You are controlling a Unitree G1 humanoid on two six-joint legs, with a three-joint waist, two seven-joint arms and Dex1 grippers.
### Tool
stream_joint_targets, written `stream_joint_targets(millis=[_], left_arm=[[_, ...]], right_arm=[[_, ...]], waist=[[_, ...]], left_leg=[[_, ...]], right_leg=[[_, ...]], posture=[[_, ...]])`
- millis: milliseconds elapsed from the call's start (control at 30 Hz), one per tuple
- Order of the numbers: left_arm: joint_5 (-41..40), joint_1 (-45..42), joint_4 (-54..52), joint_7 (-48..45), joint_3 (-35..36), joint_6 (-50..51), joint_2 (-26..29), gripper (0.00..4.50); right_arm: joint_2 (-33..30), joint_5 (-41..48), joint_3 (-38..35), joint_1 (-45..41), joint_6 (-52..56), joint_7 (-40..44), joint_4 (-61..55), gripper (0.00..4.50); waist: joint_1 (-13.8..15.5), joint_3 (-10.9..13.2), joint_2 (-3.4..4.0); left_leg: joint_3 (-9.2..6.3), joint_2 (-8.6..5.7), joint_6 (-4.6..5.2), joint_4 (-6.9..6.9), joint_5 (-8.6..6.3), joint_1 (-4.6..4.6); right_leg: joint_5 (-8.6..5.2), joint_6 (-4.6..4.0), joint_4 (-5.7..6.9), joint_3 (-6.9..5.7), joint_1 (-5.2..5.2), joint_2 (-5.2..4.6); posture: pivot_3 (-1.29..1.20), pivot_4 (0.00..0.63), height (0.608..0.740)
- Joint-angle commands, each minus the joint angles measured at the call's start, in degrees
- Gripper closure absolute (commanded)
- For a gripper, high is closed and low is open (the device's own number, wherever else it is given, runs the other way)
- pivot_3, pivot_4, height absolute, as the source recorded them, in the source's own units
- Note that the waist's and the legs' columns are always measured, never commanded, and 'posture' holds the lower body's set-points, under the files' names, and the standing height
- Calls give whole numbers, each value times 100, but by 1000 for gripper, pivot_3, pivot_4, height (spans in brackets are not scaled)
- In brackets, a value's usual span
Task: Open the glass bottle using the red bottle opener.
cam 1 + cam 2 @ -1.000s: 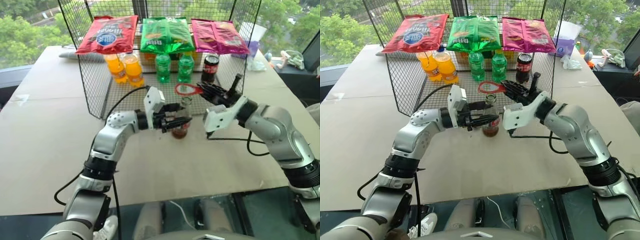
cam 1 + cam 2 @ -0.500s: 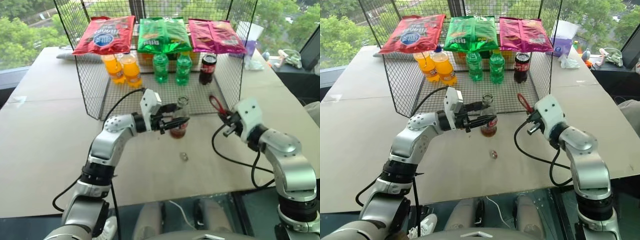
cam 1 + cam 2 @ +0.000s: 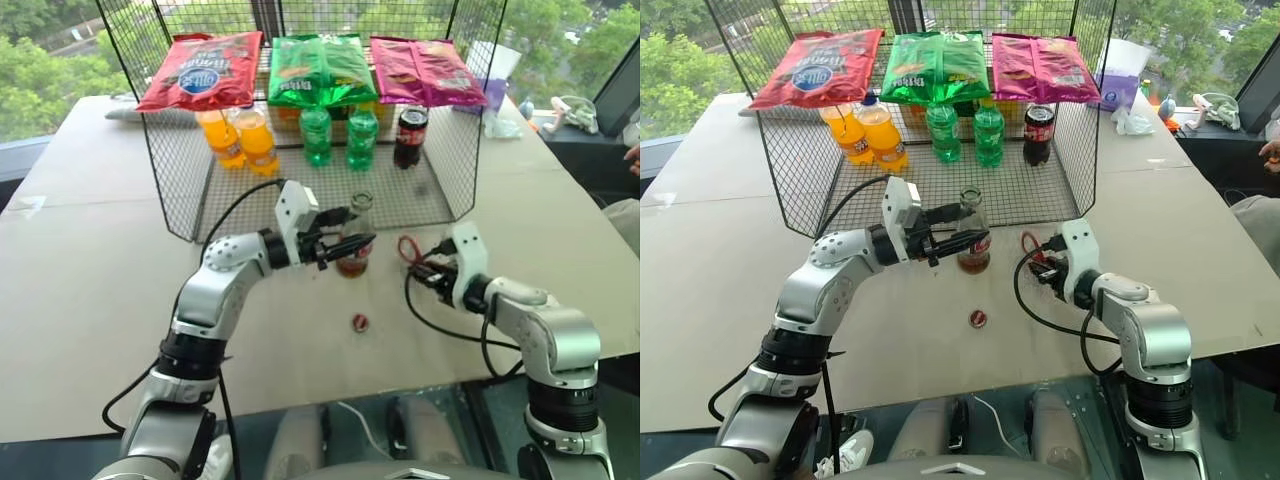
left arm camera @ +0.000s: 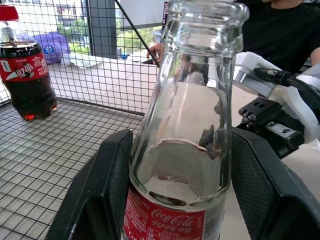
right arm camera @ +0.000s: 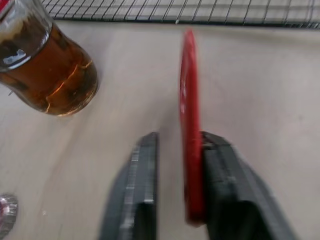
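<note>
One red cap [image 3: 360,322] now lies beside the uncapped glass bottle [image 3: 355,240].

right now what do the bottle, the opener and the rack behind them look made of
Glass bottle: clear glossy glass, see-through with reflections, printed red label.
Red bottle opener: smooth red, thin and flat; painted metal or plastic, unclear.
Rack: dark wire mesh, an open grid, likely coated metal.

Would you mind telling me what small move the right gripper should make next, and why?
Probably open wider and back off, leaving the red bottle opener on the table. The clear glass bottle stands uncapped in the left gripper, its small red cap lies on the table, and the right gripper shows a gap beside the opener.
</note>
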Motion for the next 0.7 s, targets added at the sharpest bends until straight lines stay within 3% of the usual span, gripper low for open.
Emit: stream_joint_targets(millis=[33, 133, 300, 333, 400, 433, 700], left_arm=[[134, -7, -128, 258, 216, -39, 101, 2218], [95, -21, -128, 277, 258, -22, 103, 2218], [21, 9, -201, 284, 310, 27, 110, 2218], [6, 18, -221, 272, 311, 43, 116, 1201], [-28, 34, -251, 261, 306, 81, 138, 292], [-35, 41, -259, 271, 313, 84, 148, 46], [-107, 128, -396, 279, 392, 146, 215, 46]], right_arm=[[-104, 185, -221, -56, -5, -139, -229, 1292], [-285, 158, -289, -89, -295, -258, -339, 85], [-890, -12, -153, 29, -1058, -299, -492, 85], [-943, 16, -163, 36, -1121, -297, -503, 0], [-1089, 0, -109, 58, -1294, -273, -507, 0], [-1146, -23, -87, 66, -1363, -286, -503, 0], [-1351, 121, -32, 175, -1886, -156, -616, 0]], waist=[[0, 0, 0], [0, 0, 0], [-3, 2, 0], [-15, 2, 0], [-15, 4, 1], [-8, 4, 2], [8, 5, 0]], left_leg=[[0, 0, 0, 0, 0, 0], [0, 0, 0, 0, 0, 0], [1, -2, 0, -2, 0, -2], [1, -1, 0, -4, 0, -1], [0, 2, 0, -12, 0, 0], [0, 1, 0, -17, 0, 0], [6, -6, 0, -57, 0, -6]], right_leg=[[0, 0, 0, 0, 0, 0], [0, 1, 0, 0, -1, 0], [-5, 8, -2, 3, -5, -1], [-5, 8, -2, 3, -5, 0], [-10, 15, -2, 5, -9, 5], [-9, 13, -2, 6, -10, 4], [1, 4, -43, 11, -12, 3]], posture=[[0, 150, 740], [0, 150, 740], [0, 150, 740], [0, 150, 740], [0, 150, 740], [0, 150, 740], [0, 150, 740]])
